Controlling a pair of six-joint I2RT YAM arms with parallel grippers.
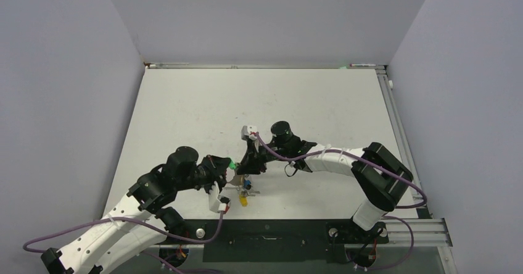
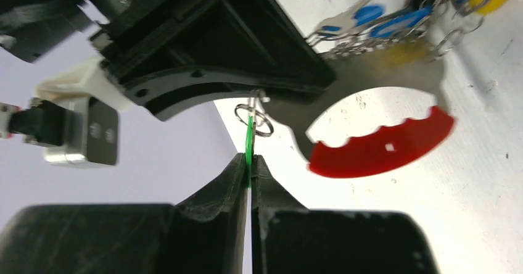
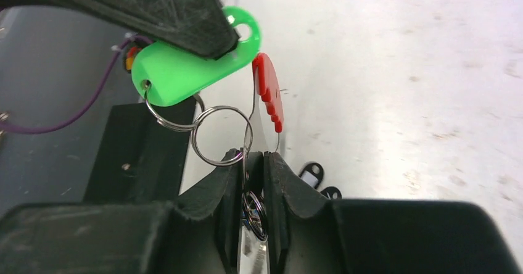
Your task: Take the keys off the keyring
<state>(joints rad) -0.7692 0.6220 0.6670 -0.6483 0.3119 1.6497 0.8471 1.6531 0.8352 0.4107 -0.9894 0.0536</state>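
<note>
My left gripper (image 2: 250,160) is shut on the green key tag (image 2: 250,139), seen edge-on, with small split rings (image 2: 262,116) at its top. The keyring (image 2: 382,147), grey with a red arc, hangs just beyond it. Blue, black and yellow keys (image 2: 376,18) bunch at its far end. My right gripper (image 3: 254,157) is shut on the keyring's thin grey edge, with split rings (image 3: 222,135) beside its fingers. In the right wrist view the green tag (image 3: 185,67) sits in the left fingers (image 3: 166,8), with the red arc (image 3: 268,92) behind. In the top view both grippers (image 1: 227,165) (image 1: 248,161) meet above the keys (image 1: 245,184).
Two black key heads hang from the keyring under the right gripper. A yellow tag (image 1: 243,202) hangs with the keys. Grey walls enclose the table on three sides. Purple cables run along both arms.
</note>
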